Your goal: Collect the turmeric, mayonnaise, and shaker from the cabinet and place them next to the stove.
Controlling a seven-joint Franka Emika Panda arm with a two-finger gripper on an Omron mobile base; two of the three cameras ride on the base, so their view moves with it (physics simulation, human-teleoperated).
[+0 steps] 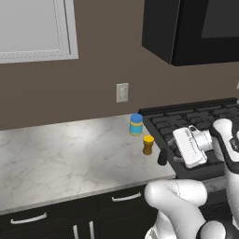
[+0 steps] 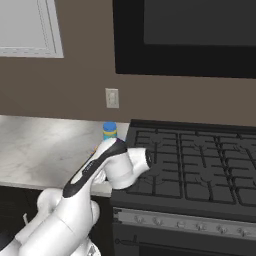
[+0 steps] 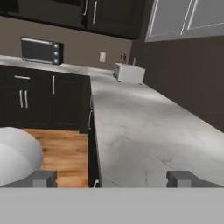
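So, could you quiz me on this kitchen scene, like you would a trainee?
1. True or false: the mayonnaise stands on the counter.
2. The turmeric has a lid that is: A blue, B yellow, C red.
3. In the hand view, are the fingers open or shut, and is anything between them?

Key: 1 true. 2 B. 3 open, with nothing between them.
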